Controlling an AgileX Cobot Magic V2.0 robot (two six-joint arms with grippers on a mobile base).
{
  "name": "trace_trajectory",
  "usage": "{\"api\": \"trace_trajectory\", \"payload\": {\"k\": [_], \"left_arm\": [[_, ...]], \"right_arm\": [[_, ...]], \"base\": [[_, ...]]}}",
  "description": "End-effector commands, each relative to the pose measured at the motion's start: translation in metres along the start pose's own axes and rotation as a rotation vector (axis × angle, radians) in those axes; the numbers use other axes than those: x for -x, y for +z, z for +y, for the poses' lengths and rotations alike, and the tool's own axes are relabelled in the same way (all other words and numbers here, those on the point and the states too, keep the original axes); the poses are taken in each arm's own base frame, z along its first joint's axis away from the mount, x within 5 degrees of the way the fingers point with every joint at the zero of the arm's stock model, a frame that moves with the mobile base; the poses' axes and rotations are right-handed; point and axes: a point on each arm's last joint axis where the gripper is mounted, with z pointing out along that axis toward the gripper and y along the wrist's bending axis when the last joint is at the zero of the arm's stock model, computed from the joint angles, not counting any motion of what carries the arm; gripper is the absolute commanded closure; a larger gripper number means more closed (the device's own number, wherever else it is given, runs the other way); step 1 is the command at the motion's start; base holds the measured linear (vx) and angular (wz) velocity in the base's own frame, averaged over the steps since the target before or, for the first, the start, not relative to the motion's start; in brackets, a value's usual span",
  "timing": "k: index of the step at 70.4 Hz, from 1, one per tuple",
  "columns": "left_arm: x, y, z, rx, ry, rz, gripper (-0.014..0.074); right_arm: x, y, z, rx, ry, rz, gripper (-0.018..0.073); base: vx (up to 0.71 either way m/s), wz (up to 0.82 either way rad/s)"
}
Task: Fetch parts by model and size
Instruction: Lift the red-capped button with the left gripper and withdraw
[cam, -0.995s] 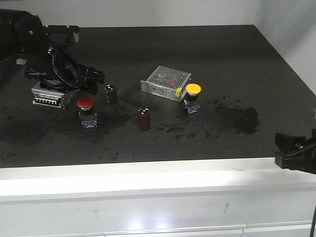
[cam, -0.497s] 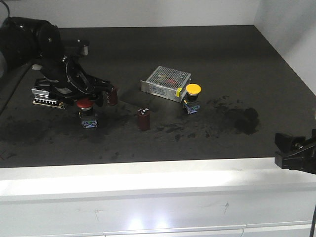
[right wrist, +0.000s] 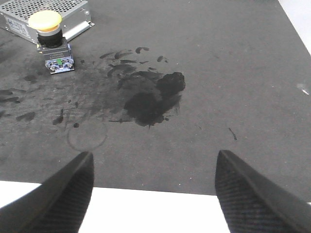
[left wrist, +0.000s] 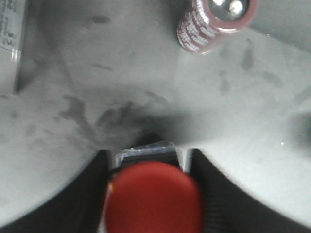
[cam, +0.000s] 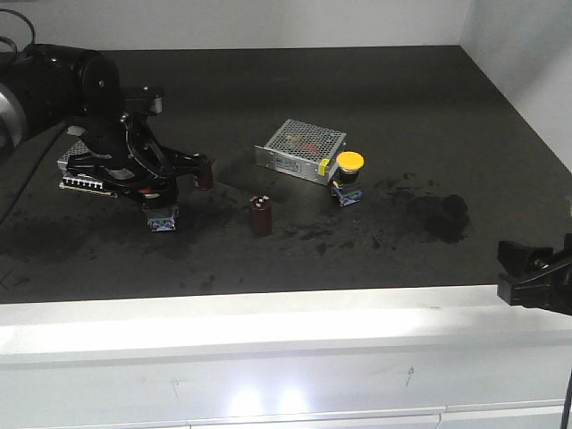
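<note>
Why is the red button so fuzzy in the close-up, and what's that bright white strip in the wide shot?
Left wrist view: the red button sits too near the lens, so it blurs, while the brown cylinder farther off is crisper. Front view: light glares off the white ledge, washing it out against the dark mat.

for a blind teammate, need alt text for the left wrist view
Red-capped push-button switch seen from above, between the two dark fingers of the left gripper at the bottom edge. Beyond it on the stained mat, a dark brown cylinder sits top right and a silver box edge top left.
</note>
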Motion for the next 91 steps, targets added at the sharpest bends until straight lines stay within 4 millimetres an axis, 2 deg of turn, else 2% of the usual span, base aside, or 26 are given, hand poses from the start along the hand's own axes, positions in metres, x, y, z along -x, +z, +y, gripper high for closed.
{"api": "trace_trajectory", "payload": {"k": [1,4,15,30,43,51,65,76,91], "left_arm": [[0.006,-0.036,-0.005,-0.034,-0.008,-0.105,0.0556],[0.006,-0.039,-0.005,-0.035,-0.008,-0.108,0.0605],[0.003,-0.067,-0.009,-0.052,0.015,-0.183,0.0604],[-0.007,-0.131,-0.012,-0.086,0.071,-0.347,0.0604],[-0.031,-0.183,-0.002,-0.058,0.108,-0.506,0.0603],[-0.059,-0.203,0.009,-0.040,0.127,-0.595,0.0603],[-0.122,-0.220,0.027,-0.057,0.136,-0.688,0.0603],[-0.173,-0.227,0.041,-0.074,0.136,-0.753,0.0603],[-0.237,-0.226,0.060,-0.089,0.136,-0.825,0.0603]], "right_arm": [[0.017,-0.004,0.000,-0.001,-0.015,-0.103,0.0052],[0.017,-0.004,0.000,-0.001,-0.015,-0.103,0.0052],[0.017,-0.004,0.000,-0.001,-0.015,-0.102,0.0052],[0.017,-0.004,0.000,-0.001,-0.015,-0.102,0.0052],[0.017,-0.004,0.000,-0.001,-0.015,-0.102,0.0052],[0.017,-0.004,0.000,-0.001,-0.015,-0.102,0.0052],[0.017,-0.004,0.000,-0.001,-0.015,-0.102,0.0052],[0.017,-0.004,0.000,-0.001,-0.015,-0.102,0.0052],[0.017,-0.004,0.000,-0.001,-0.015,-0.102,0.0052]], "base": [[0.00,0.00],[0.00,0.00],[0.00,0.00],[0.00,0.00],[0.00,0.00],[0.00,0.00],[0.00,0.00],[0.00,0.00],[0.00,0.00]]}}
